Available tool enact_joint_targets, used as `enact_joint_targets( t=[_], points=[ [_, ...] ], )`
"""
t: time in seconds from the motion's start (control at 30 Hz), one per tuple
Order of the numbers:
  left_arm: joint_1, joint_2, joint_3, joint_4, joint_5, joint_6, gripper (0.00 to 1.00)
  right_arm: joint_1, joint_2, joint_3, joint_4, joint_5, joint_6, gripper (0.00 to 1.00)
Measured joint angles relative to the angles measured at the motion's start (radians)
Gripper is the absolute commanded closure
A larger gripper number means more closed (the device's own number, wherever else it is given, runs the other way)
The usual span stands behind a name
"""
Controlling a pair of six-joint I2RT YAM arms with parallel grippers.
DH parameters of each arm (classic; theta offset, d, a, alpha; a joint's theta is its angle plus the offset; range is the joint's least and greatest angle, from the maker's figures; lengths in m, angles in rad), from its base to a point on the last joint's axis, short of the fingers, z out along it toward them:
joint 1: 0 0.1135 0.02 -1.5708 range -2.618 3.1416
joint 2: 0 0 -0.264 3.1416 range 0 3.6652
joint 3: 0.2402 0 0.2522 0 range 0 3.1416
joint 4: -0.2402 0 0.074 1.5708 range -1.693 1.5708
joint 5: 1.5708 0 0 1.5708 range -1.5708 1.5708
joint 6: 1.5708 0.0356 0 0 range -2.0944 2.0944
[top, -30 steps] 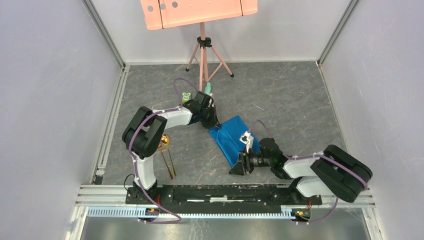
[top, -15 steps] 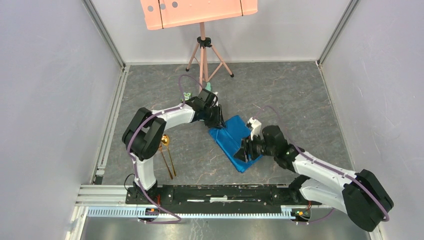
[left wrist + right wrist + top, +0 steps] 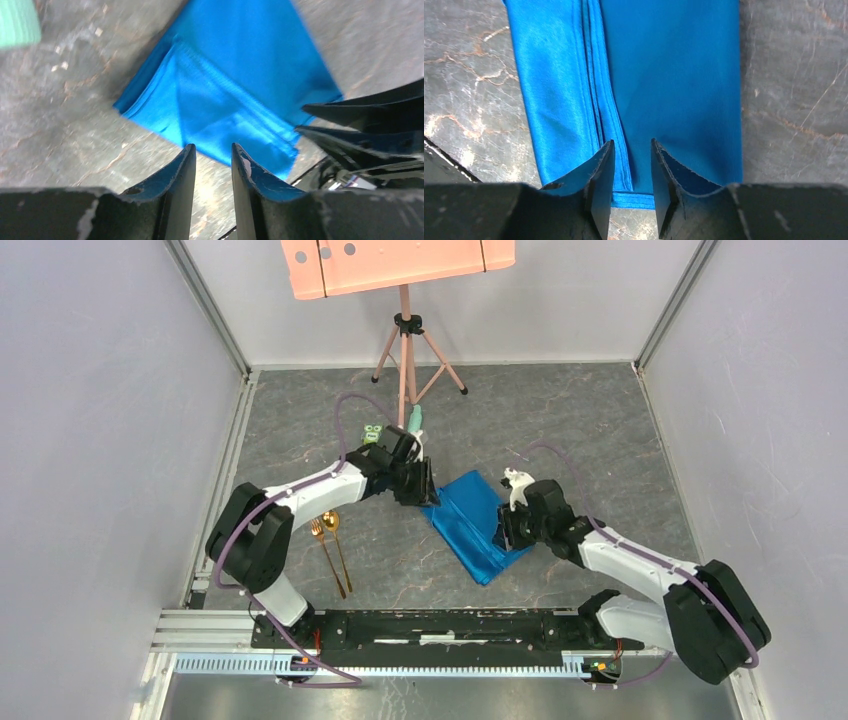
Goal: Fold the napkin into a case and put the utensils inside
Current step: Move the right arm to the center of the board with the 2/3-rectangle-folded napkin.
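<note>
Listing item one, the napkin: location and condition? (Clerk)

Napkin (image 3: 478,525): bright blue cloth, folded to a long narrow slab. It lies flat and slantwise on the table (image 3: 600,430), between the two arms. Layered edges run lengthwise down it in the right wrist view. (Checker)

Item two, end effectors? (Clerk)

Left end effector (image 3: 422,483): just beside the napkin's far left corner, jaws parted a little, nothing between them. Right end effector (image 3: 507,528): over an edge on the napkin's right side, jaws likewise parted. Cloth shows below the gap, not pinched as far as I can tell. (Checker)

Item three, containers and contents? (Clerk)

One only: the case, being this same folded cloth. Contents: none seen. Utensils (image 3: 335,555), a gold fork and spoon, lie side by side on bare table near the left arm, well apart from the cloth. Whether a pocket mouth stands open I cannot tell. (Checker)

Handling note for the step in hand? (Clerk)

Judged: folding nearly done, loading not begun. Press the layers flat and square the edges, since the cloth may spring open. Pin the case with one end effector while the other fetches. Take each utensil by its thin handle, low to the table, and slide it in along the length. (Checker)
</note>
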Motion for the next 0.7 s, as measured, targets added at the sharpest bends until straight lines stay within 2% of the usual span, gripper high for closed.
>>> enact_joint_targets(
  t=[0.17, 0.43, 0.57, 0.7],
  points=[
    [0.000, -0.001, -0.097, -0.018, -0.032, 0.000, 0.58, 0.042, -0.036, -0.098, 0.078, 0.038, 0.083, 0.65],
    [0.000, 0.023, -0.119, -0.014, -0.142, 0.000, 0.59, 0.327, -0.045, -0.176, 0.257, 0.152, 0.328, 0.61],
    [0.000, 0.068, -0.102, -0.023, -0.180, 0.001, 0.53, 0.397, 0.005, -0.134, 0.277, 0.134, 0.342, 0.46],
    [-0.009, 0.014, -0.102, -0.051, -0.269, 0.012, 0.44, 0.387, -0.038, -0.061, 0.234, 0.128, 0.285, 0.29]
  ],
)
